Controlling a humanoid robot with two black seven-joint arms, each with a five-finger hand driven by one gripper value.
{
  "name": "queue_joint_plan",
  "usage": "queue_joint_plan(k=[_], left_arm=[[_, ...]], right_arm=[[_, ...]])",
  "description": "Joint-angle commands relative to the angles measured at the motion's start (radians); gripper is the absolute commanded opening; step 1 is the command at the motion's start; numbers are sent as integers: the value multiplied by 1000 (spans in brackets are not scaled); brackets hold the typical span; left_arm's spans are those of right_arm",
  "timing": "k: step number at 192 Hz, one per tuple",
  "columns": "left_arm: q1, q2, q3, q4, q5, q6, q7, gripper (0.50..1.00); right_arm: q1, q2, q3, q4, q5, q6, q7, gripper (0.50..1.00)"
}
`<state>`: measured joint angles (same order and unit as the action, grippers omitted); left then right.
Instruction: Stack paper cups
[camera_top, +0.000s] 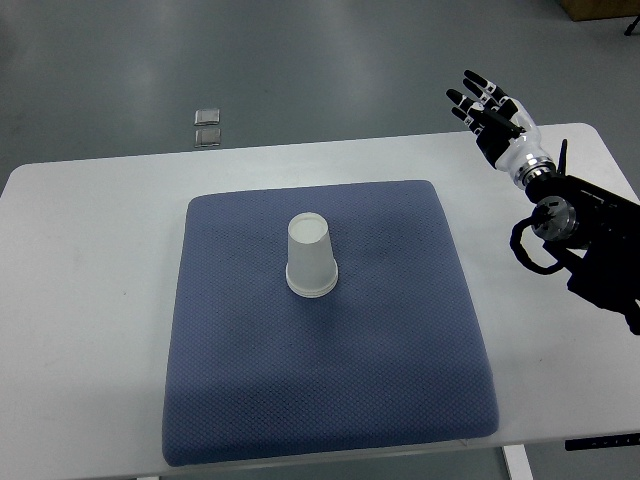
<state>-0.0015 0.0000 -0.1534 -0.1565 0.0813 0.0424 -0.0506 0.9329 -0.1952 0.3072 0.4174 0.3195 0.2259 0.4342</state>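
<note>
- Right hand (492, 115) is raised over the table's far right corner, its arm coming in from the right edge of the picture; the dark fingers (470, 80) are spread apart and straight, and they hold nothing.
- Behind the hand, a silver wrist joint leads to the black forearm (600, 250), which carries a looped black cable and lies over the table's right edge.
- Next in size, the white table (90, 300) fills most of the view, with grey floor beyond its far edge.
- On the table lies a blue-grey square mat (400, 380) with rounded corners and a fine dotted weave; it takes up the middle of the table, and its near edge reaches close to the table's near edge.
- White paper cup (311, 256) stands upside down on the mat, rim down and closed base up, a little toward the far side of the mat's centre and well apart from the hand.
- Whether this is a single cup or several nested ones cannot be told from above; only one outline shows.
- On the floor past the table's far edge, toward the left, sit two small shiny square objects (208, 127), one just behind the other.
- At the top right corner of the view a brown box corner (600, 8) shows on the floor.
</note>
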Motion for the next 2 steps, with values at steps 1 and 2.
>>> queue_joint_plan(k=[1, 2], left_arm=[[0, 0, 0, 0, 0, 1, 0, 1000], [0, 0, 0, 0, 0, 1, 0, 1000]], right_arm=[[-2, 0, 29, 0, 3, 0, 1, 913], [-2, 0, 29, 0, 3, 0, 1, 913]])
